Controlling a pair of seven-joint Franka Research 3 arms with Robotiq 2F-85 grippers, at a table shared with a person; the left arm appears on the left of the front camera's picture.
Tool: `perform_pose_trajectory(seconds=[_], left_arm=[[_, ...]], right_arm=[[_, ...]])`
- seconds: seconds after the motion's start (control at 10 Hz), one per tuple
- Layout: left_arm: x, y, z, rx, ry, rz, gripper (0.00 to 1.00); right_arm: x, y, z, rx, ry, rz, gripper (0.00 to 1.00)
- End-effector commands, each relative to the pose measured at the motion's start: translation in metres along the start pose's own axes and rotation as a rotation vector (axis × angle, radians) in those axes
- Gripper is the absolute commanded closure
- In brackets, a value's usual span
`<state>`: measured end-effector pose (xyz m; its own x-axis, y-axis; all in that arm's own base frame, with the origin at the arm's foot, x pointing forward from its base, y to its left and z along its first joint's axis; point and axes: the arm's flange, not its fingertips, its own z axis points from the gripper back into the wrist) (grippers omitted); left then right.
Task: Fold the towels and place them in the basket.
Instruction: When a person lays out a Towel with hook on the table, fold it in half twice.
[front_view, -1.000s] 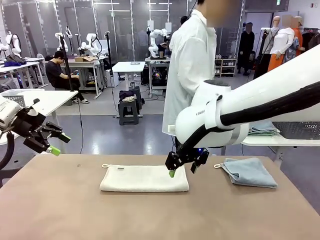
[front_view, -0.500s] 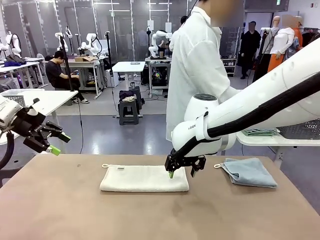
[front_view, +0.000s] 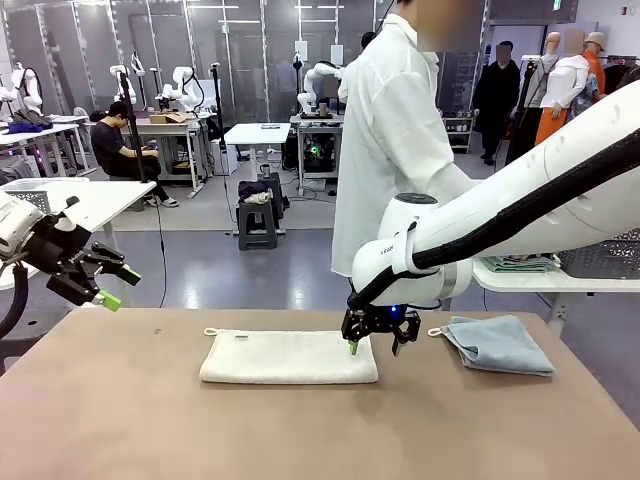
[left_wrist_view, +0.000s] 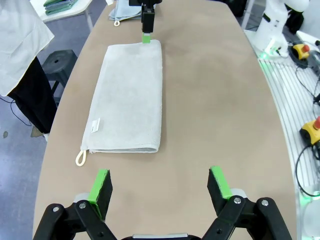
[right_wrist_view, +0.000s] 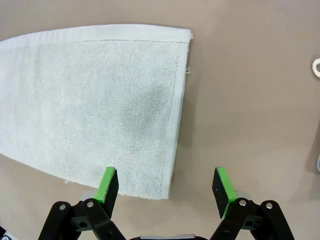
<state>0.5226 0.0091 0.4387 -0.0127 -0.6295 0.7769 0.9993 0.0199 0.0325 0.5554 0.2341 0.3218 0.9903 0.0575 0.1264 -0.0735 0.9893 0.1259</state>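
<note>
the right gripper (front_view: 378, 345) is hanging with jaws spread, grasping nothing, just above the right end of the cream-white towel (front_view: 288, 357), which is lying folded near the desk's (front_view: 150, 420) far edge. the left gripper (front_view: 112, 287) is hovering released above the desk's left part. the blue-grey towel (front_view: 497, 343) is lying toward the far right corner.

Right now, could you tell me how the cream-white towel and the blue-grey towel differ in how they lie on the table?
The cream-white towel lies near the table's middle as a long, neat rectangle; the blue-grey towel lies off to the robot's right in a smaller, looser, skewed fold. The open right pincer hovers at the cream-white towel's right end; no pincer is near the blue-grey towel. Both rest flat on the table, each with a small loop at its left corner.
</note>
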Motion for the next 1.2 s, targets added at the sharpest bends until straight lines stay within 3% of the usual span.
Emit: perform_pose_trajectory(seconds=[0.0, 0.4, 0.8, 1.1], left_arm=[[0.001, -0.001, 0.001, 0.000, 0.011, -0.007, 0.04], [0.001, -0.001, 0.001, 0.000, 0.011, -0.007, 0.04], [0.001, -0.001, 0.001, 0.000, 0.011, -0.007, 0.04], [0.001, -0.001, 0.001, 0.000, 0.011, -0.007, 0.04]], right_arm=[[0.009, 0.005, -0.002, -0.005, 0.000, -0.004, 0.05], [0.000, 0.000, 0.000, 0.000, 0.000, 0.000, 0.05], [0.008, 0.009, -0.013, 0.027, -0.064, -0.040, 0.05], [0.014, 0.013, -0.020, 0.002, -0.059, -0.070, 0.05]])
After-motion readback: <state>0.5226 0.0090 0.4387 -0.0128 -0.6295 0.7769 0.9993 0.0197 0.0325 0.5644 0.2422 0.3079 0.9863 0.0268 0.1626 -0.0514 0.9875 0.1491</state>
